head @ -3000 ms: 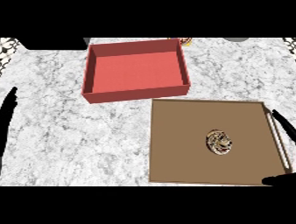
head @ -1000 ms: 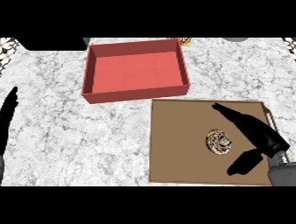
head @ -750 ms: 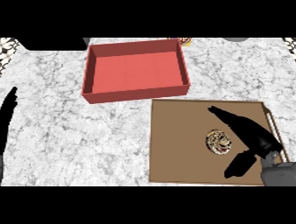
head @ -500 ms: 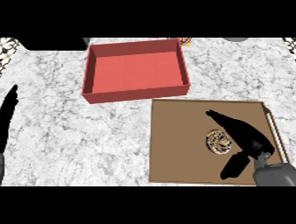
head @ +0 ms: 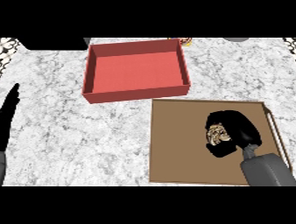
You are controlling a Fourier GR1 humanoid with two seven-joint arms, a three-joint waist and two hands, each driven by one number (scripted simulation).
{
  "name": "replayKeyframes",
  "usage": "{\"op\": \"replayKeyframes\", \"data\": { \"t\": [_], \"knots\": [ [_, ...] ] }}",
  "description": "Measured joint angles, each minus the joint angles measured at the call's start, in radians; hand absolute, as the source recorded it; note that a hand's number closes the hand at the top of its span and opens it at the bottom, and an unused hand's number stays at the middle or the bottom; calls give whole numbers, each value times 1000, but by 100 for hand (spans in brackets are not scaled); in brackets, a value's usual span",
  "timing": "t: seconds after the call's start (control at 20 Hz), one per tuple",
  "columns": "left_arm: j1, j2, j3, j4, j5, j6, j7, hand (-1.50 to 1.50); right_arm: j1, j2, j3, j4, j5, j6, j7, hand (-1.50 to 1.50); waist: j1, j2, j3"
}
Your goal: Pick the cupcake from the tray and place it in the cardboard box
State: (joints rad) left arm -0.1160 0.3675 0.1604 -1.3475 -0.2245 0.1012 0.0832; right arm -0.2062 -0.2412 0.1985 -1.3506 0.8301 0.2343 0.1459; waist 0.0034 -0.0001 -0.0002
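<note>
We have the right hand (head: 236,131) down on the brown tray (head: 183,148) at near right, fingers curled round the cupcake (head: 216,134). The cupcake sits about mid-tray, only its left side showing past the black fingers; we can't tell whether it has lifted off the tray floor. Our grey right forearm (head: 266,170) comes in from the near right corner and covers that corner of the tray.

The left hand (head: 1,124) rests at the left edge of the marble counter (head: 66,131), fingers straight and pointing to the far side, holding nothing.

The red cardboard box (head: 138,70) sits far and left of the tray, open top, nothing visible inside. Its near wall is just beside the tray's far edge, small gap of counter between. Nothing stands between tray and box.

Past the box's far right corner we see a small yellowish object (head: 185,41), mostly hidden. A dark block (head: 54,43) sits at far left, and a grey object (head: 238,39) is cut off at far right.
</note>
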Motion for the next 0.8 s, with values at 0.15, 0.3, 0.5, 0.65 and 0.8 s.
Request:
{"op": "replayKeyframes", "data": {
  "t": [0.15, 0.3, 0.5, 0.65, 0.8],
  "knots": [
    [1, 4, 7, 5, 2, -7, -4, 0, 20, 60, 13, -28, 75, -76, 129, 150, -5, -3, -2],
    [11, 5, 9, 3, 2, -8, -8, 0, 42, 140, 32, -54, 164, -168, 339, 150, -8, -8, -6],
    [14, 5, 13, 11, 2, -8, -19, 0, 49, 199, 123, -103, 285, -265, 628, 150, -6, -7, -5],
    [16, 5, 17, 14, 2, -8, -21, 0, 50, 220, 208, -148, 406, -288, 808, 150, -6, -6, -3],
    [24, -5, 16, 26, -2, -3, -42, 0, 28, 228, 292, -211, 502, -265, 915, 150, -5, -5, -2]
  ]
}}
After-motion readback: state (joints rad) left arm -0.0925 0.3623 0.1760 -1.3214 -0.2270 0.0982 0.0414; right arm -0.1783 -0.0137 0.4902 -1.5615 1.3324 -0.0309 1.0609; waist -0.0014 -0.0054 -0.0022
